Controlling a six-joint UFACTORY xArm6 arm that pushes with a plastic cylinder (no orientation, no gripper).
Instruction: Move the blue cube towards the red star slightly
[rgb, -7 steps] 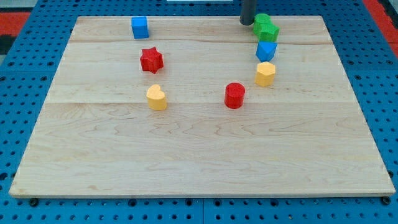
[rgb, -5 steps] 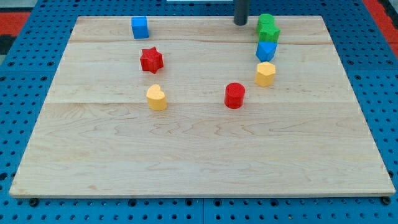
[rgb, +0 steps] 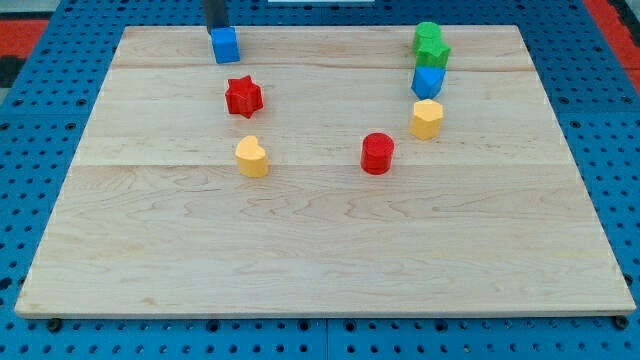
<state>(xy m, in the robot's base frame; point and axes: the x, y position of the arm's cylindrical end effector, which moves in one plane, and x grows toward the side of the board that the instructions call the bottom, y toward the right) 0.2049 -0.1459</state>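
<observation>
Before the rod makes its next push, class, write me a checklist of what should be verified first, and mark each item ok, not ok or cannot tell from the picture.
1. My tip sits behind the blue cube, on its far side from the red star: ok.
2. Tip touching the cube: cannot tell; they look flush, but any gap is hidden.
3. Path from cube to star free of blocks: ok.
4. Push line aimed at the star: ok, roughly; the star lies below and slightly to the view's right.
5. Yellow block beyond the star, out of a slight push's way: ok.
6. Cube fully on the board: ok.
</observation>
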